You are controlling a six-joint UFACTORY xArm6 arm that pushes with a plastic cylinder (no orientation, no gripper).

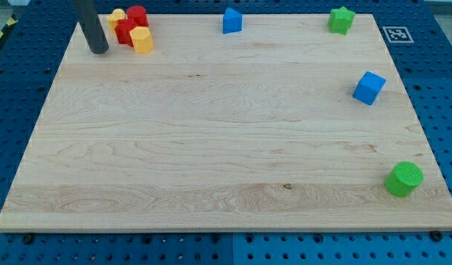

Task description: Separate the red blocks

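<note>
Two red blocks sit together at the view's top left: a red cylinder (138,15) and a red block (126,31) of unclear shape just below and left of it. They touch. A yellow block (116,16) sits at their left and a yellow hexagonal block (142,40) at their lower right, both pressed against the red ones. My tip (98,49) is on the board just left of this cluster, a short gap from the red block.
A blue block (232,20) sits at the top middle. A green star block (341,20) is at the top right. A blue cube (369,87) is at the right edge. A green cylinder (403,179) is at the bottom right. The wooden board (211,132) lies on a blue pegboard.
</note>
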